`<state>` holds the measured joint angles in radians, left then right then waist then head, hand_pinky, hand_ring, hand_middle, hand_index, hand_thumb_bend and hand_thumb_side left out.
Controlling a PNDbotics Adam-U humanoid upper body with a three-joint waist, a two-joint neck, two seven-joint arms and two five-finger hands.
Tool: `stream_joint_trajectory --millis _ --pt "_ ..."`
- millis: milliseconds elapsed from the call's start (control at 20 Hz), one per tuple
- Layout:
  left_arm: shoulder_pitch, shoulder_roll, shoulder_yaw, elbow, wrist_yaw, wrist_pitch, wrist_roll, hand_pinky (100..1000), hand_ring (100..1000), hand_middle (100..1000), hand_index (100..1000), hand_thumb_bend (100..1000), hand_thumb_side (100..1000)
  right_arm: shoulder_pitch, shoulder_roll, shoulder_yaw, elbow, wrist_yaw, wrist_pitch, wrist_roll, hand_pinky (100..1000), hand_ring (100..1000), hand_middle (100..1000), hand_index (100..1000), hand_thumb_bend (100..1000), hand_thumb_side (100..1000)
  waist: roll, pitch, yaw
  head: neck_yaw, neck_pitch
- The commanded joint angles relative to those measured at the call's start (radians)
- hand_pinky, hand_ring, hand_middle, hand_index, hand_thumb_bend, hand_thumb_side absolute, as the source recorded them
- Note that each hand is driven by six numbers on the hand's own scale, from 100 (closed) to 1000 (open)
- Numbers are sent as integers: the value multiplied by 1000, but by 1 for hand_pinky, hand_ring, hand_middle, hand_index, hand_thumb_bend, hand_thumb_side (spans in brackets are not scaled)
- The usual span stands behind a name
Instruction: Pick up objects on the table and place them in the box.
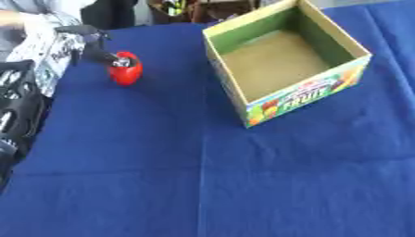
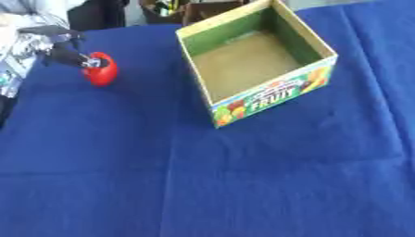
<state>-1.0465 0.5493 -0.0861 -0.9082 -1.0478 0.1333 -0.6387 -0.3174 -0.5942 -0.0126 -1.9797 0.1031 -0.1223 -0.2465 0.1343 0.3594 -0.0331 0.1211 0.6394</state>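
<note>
A round red fruit (image 1: pixel 127 71) sits at the far left of the blue tablecloth (image 1: pixel 203 176). My left hand (image 1: pixel 96 52) comes in from the upper left, and its dark fingers curl onto the fruit's top and left side. I cannot tell whether the fruit rests on the cloth or hangs just above it. An open cardboard box (image 1: pixel 301 97) with fruit pictures and the word FRUIT on its front stands at the far right of centre; its brown floor (image 1: pixel 279 62) is bare. My right hand shows in no view.
My black left forearm reaches in over the table's left edge, with grey and white clutter (image 1: pixel 45 48) behind it. Dark objects (image 1: pixel 174 9) line the far edge. The near half of the cloth carries nothing.
</note>
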Motion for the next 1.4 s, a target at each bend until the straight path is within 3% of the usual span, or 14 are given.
stream_joint_trajectory --millis 50,650,1400 --pt "-21 26 17 -3 8 6 7 305 646 828 1000 558 788 -13 -14 -11 -20 -1 3 -2 644 670 494 720 100 849 -3 -15 -3 6 -13" --pt "-19 17 23 11 74 30 82 205 561 756 967 532 769 -15 -12 -13 -20 4 15 -11 643 668 486 701 100 835 4 9 -19 13 -26" --pt "-22 14 17 25 62 34 12 177 526 732 952 510 763 -9 -7 -18 -20 2 22 -22 642 668 480 694 100 821 7 8 -16 17 -22"
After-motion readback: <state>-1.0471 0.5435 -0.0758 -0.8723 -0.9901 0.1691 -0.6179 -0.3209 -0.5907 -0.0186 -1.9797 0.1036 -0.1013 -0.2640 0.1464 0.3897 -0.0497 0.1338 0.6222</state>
